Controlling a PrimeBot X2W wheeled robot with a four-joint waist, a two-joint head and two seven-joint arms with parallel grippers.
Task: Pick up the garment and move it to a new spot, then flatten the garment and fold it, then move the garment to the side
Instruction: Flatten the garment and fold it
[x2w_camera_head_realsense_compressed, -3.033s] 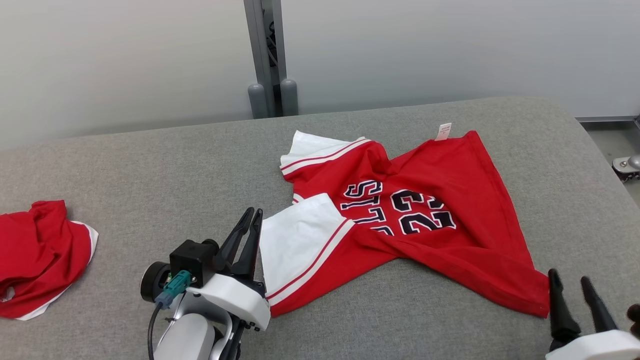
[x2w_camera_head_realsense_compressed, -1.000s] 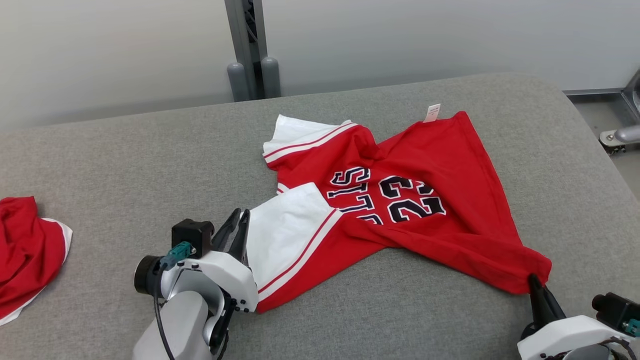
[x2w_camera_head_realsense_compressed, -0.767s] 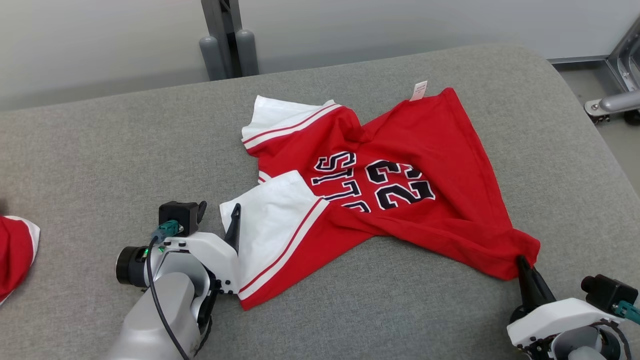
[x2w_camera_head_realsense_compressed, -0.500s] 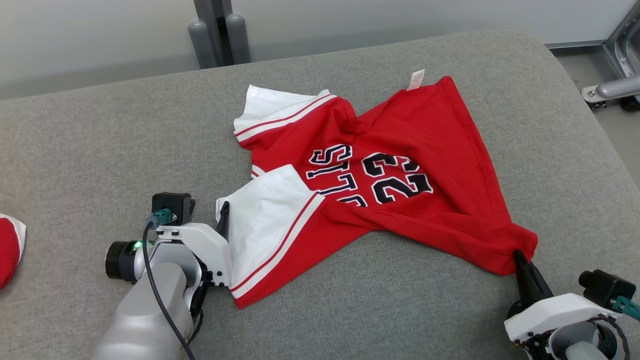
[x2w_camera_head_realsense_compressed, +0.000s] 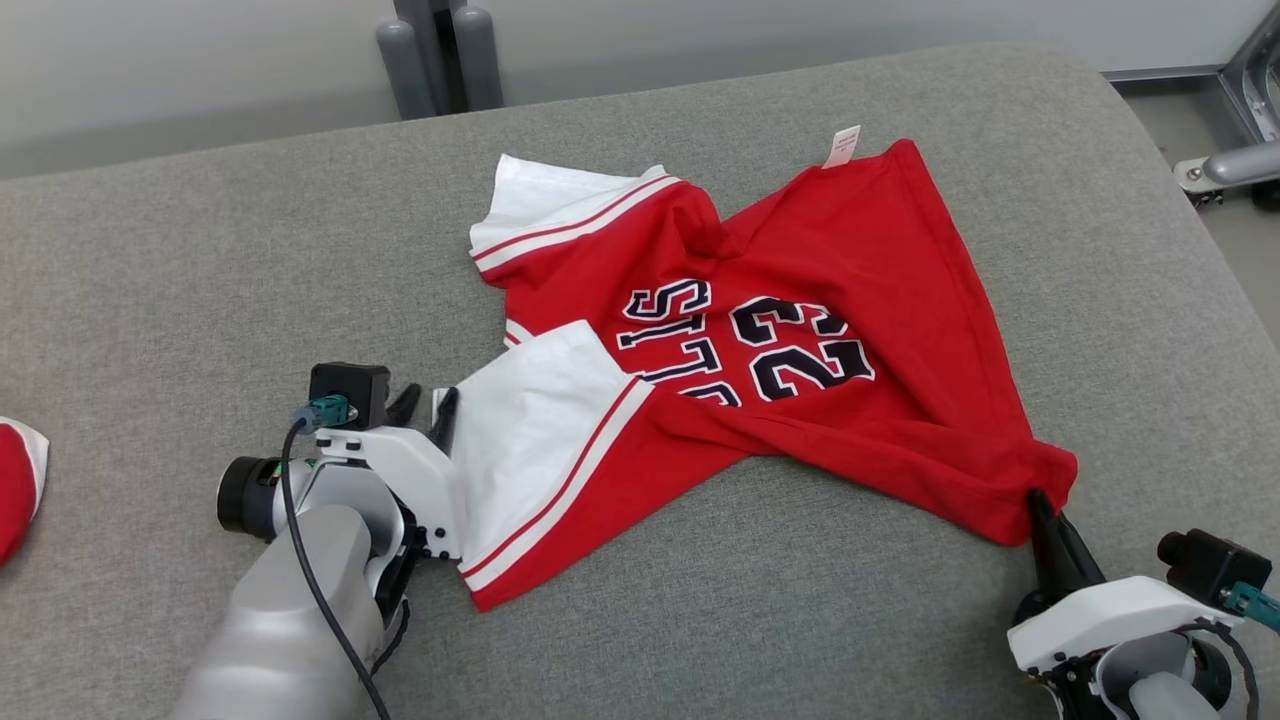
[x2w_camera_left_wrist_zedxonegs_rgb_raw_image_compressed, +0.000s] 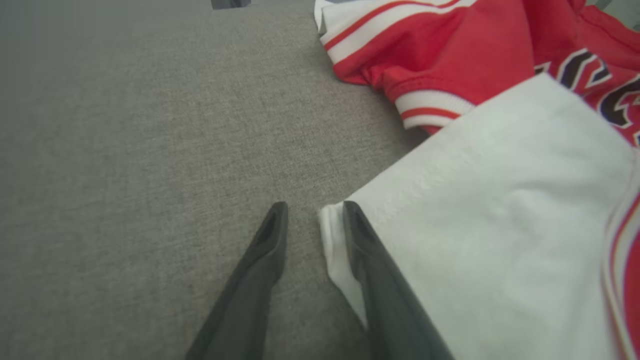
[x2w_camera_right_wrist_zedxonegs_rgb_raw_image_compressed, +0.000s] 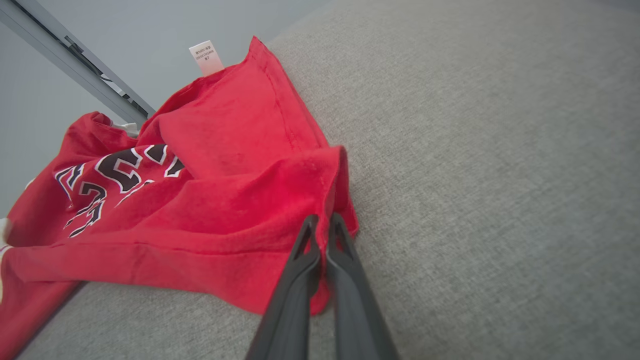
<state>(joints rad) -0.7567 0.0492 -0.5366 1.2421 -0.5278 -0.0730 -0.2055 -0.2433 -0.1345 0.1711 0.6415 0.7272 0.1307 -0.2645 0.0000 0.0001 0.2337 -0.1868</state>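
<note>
Red garment (x2w_camera_head_realsense_compressed: 900, 250) — dark lettering (x2w_camera_head_realsense_compressed: 750, 345) partly hidden, white tag (x2w_camera_head_realsense_compressed: 843, 146) unreadable.

I have bare grey table (x2w_camera_head_realsense_compressed: 200, 250) ahead and to the left of my left gripper (x2w_camera_head_realsense_compressed: 424, 398). The red jersey (x2w_camera_head_realsense_compressed: 880, 250) covers the middle, touching that gripper's right finger. 1 more red cloth (x2w_camera_head_realsense_compressed: 15, 490) lies at the far left edge; 2 grey posts (x2w_camera_head_realsense_compressed: 478, 55) stand behind the table.

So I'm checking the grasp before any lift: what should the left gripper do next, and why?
Probably close the left gripper: its jaws stand open with a corner of the white sleeve lying between them, while the right gripper is shut on a hem corner of the red jersey.
</note>
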